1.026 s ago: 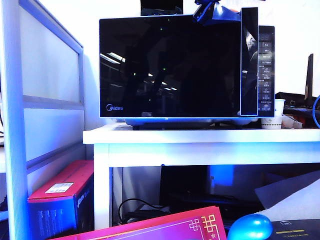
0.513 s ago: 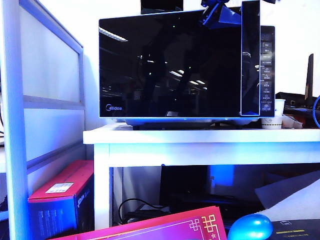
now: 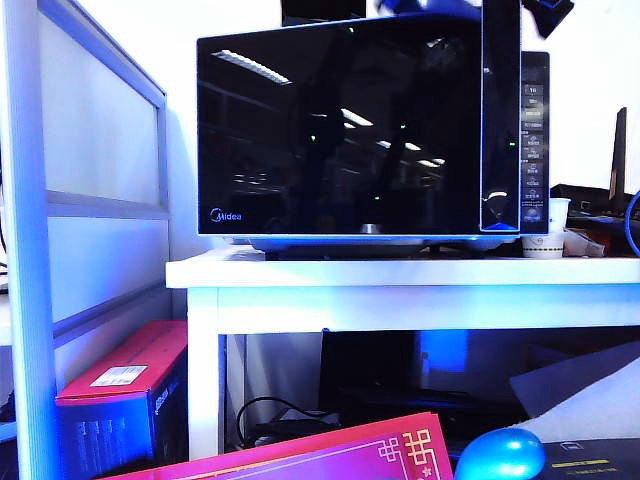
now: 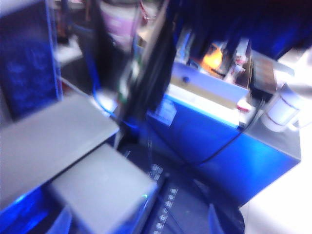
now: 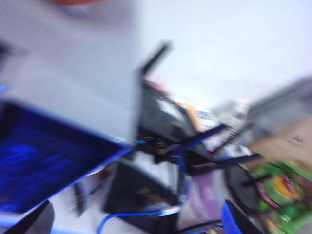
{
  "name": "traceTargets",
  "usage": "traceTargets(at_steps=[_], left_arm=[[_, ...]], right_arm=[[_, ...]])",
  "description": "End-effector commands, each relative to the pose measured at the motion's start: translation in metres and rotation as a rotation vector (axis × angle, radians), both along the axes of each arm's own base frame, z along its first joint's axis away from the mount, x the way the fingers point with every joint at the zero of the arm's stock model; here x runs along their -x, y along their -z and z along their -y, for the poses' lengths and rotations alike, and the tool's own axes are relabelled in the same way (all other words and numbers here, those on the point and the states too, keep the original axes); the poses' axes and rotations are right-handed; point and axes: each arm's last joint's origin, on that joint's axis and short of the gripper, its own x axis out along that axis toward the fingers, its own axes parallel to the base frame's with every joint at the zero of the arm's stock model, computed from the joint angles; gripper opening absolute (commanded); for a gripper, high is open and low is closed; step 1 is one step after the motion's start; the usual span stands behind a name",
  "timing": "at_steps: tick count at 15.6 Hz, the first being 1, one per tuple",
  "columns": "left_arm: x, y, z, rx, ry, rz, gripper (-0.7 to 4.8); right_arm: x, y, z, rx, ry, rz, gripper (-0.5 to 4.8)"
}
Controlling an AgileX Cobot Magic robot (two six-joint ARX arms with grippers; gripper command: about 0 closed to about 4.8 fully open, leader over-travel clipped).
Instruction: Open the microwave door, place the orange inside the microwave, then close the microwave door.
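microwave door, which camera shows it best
The exterior view: the microwave door takes up its upper middle, glossy black glass with the Midea logo at its lower left and the handle strip on its right edge. Both wrist views are motion-blurred; neither shows a recognisable door, and neither arm's jaws are clearly visible.

A white counter [image 3: 400,272] carries a white paper cup [image 3: 557,215] at its right end; below sit a red box [image 3: 125,385], a shiny blue rounded object [image 3: 500,455] and a pink patterned board [image 3: 330,457]
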Motion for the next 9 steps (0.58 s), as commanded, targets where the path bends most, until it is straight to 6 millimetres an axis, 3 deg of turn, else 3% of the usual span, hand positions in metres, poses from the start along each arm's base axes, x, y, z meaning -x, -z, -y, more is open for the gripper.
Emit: traceTargets(at_steps=[1,4,9], left_arm=[[0.007,-0.013,-0.005,0.020,0.002,0.026,3.72],[0.016,-0.028,-0.018,-0.018,-0.105,0.054,3.72],[0.032,-0.071,-0.047,-0.015,-0.392,0.250,3.72]], right_arm=[[0.003,0.001,-0.005,-0.020,-0.101,-0.040,4.79],[0.004,0.005,-0.006,-0.038,-0.166,-0.080,4.79],[0.010,-0.001,-0.006,-0.050,-0.189,-0.061,4.79]])
